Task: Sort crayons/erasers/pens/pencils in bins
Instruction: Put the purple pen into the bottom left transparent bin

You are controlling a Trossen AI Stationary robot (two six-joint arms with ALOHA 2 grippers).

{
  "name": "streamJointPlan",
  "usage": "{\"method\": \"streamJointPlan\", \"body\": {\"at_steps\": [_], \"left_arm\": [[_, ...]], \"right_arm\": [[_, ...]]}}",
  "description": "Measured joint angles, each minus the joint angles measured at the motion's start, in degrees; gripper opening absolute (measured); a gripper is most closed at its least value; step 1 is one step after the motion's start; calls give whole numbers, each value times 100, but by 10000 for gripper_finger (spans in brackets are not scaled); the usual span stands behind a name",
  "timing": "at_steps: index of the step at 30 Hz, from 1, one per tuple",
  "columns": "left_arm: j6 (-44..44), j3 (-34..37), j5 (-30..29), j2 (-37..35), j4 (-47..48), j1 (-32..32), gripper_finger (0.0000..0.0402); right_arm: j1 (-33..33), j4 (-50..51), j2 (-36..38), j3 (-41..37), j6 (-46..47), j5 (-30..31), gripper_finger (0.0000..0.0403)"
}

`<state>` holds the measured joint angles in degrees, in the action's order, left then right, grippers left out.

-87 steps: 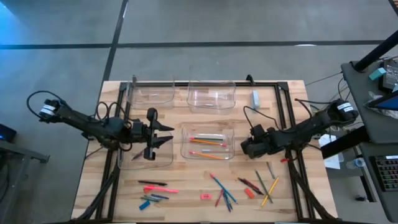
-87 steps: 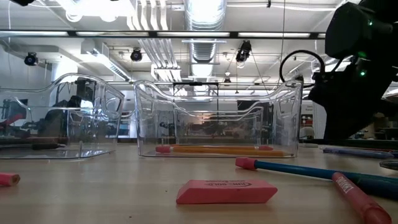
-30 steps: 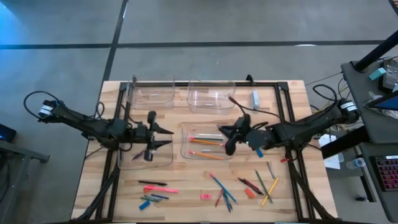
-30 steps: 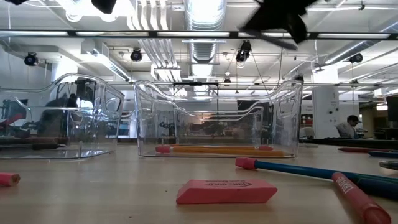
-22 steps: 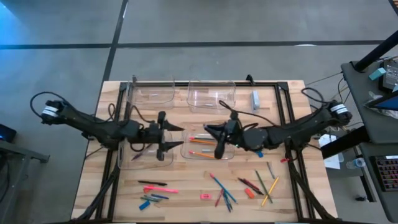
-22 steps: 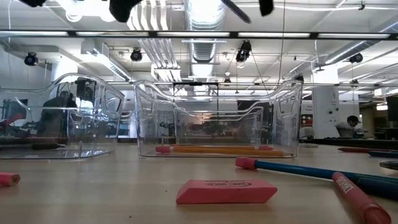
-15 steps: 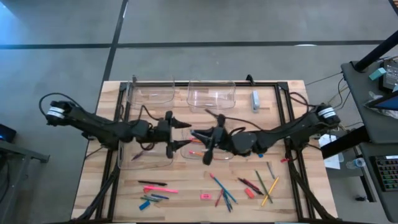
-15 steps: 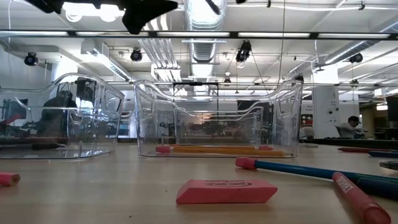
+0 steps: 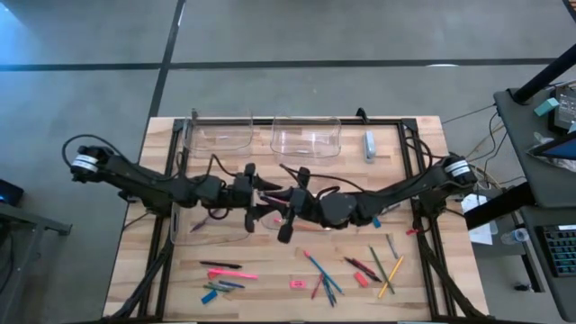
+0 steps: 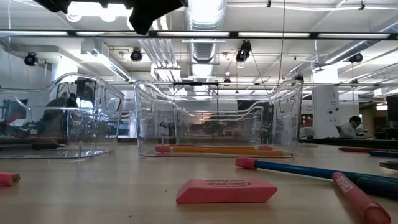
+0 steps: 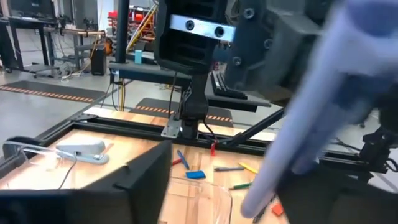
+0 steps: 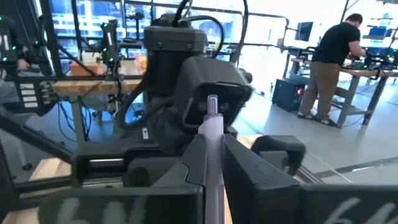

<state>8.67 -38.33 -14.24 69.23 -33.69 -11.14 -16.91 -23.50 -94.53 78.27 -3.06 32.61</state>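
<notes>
Both arms meet mid-table. The left gripper (image 9: 255, 198) comes in from 9 o'clock and the right gripper (image 9: 290, 205) from 3 o'clock, almost nose to nose and well above the wood.

Room to move is tight there. The centre bin (image 9: 329, 220) sits under the right gripper, and the near-left bin (image 9: 209, 236) lies under the left arm. Two more bins stand at the 12 o'clock edge, one at 11 (image 9: 220, 135) and one at 12 (image 9: 306, 137), both apart from the arms. Black frame rails (image 9: 409, 180) run along the table's 3 and 9 o'clock sides. The freest wood is the strip between the near bins and the loose pile at 6 o'clock.

The right gripper's fingers (image 12: 194, 171) are closed tight on a pen (image 12: 212, 155), which points straight at the left gripper. The left gripper's fingers (image 11: 146, 180) are spread wide, w/ the pen's free end (image 11: 311, 118) between them (we can't tell if it touches either finger).

The pen is slim, pale lilac-grey, w/ a silvery tip.

The centre bin holds orange pencils (image 10: 217, 149) lying flat. The near-left bin shows a dark pen (image 10: 37, 146). Loose at 6 o'clock are a pink eraser (image 9: 297, 284), a blue pencil (image 10: 298, 169) and a red crayon (image 10: 357, 199).
</notes>
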Motion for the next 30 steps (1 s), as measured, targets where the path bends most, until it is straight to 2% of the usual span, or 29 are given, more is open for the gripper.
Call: {"method": "streamJointPlan", "body": {"at_steps": [4,7,8,10,12,17,19,22,25,28,30], "left_arm": [[-102,0,134,-56,-19,-14,119],[-185,20,153,-59,-12,-16,33],[-187,22,154,-59,15,-19,21],[-282,22,151,-112,231,-15,22],[-309,-17,42,-343,963,-10,27],[215,-335,-1068,-1531,3991,-228,21],[460,-528,-1291,-1892,5154,-397,20],[1164,-963,-1210,-2169,6925,-543,20],[2070,-1228,-1032,-2064,8615,-641,20],[2619,-1248,-748,-1771,9706,-661,32],[2682,-1153,-264,-1523,10201,-659,51]], "right_arm": [[12,-1,66,-38,144,25,29],[14,23,66,-38,131,59,71],[16,71,66,-41,120,51,87],[10,239,90,-42,111,40,121],[-10,608,167,-42,185,14,155],[-103,2073,666,-44,777,25,224],[-157,2669,859,-44,1037,49,242],[-273,3159,1045,-133,1290,220,258],[-426,3224,1174,-274,1328,506,261],[-592,3215,1278,-326,1296,709,257],[-707,3205,1290,-326,1295,803,253]]}}
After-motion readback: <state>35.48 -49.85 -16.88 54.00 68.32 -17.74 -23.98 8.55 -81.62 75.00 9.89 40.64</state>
